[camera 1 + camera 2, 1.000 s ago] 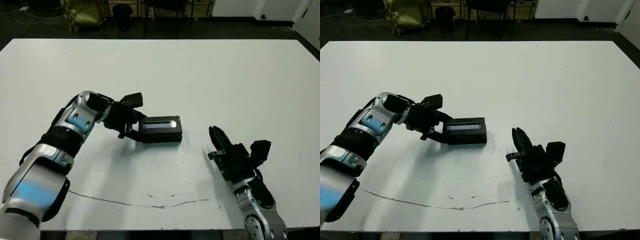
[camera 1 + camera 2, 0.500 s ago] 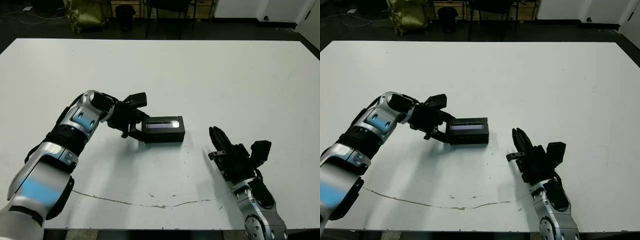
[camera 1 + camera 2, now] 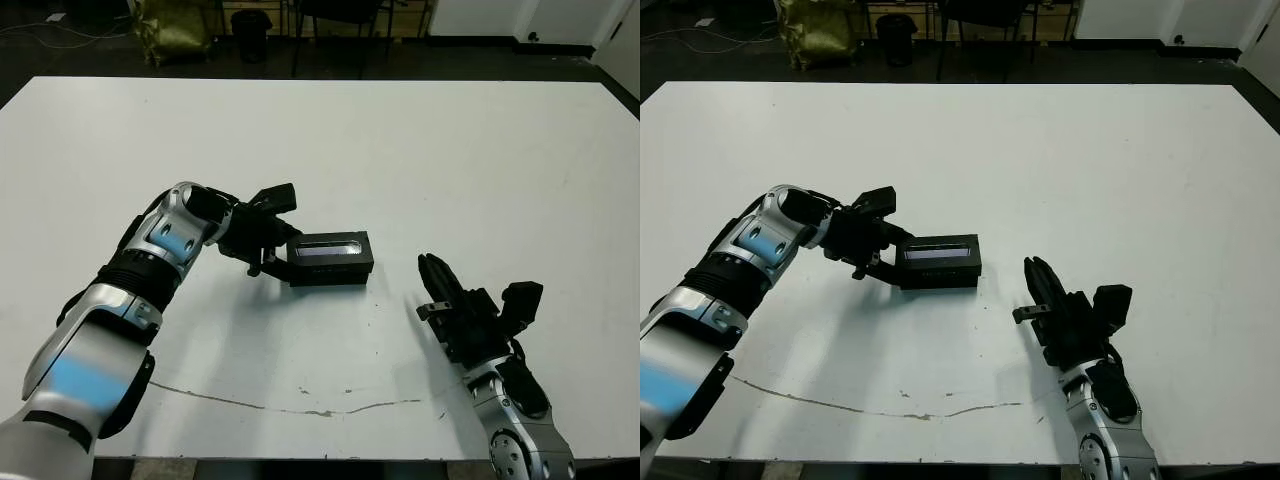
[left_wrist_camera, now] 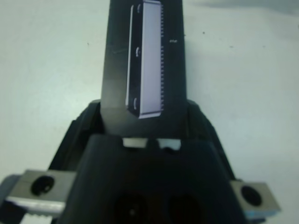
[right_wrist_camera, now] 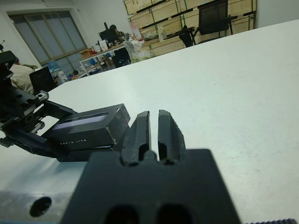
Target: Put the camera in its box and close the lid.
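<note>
Right gripper [image 3: 437,283] sits near the desk's [image 3: 450,150] near edge, toward its right corner — fingers pressed together, holding nothing, apart from the box.

Further in, about mid-desk and left of centre, the lid [image 3: 331,250] sits on the box [image 3: 333,272], glossy strip up. The camera itself is not visible — presumably inside. Left gripper [image 3: 278,263] pinches the not yet fully closed box by its left end.

Judgement: closing step, nearly finished. Next move calls for getting the lid is seated flush, then spreading the left fingers and backing off without dragging the box.
</note>
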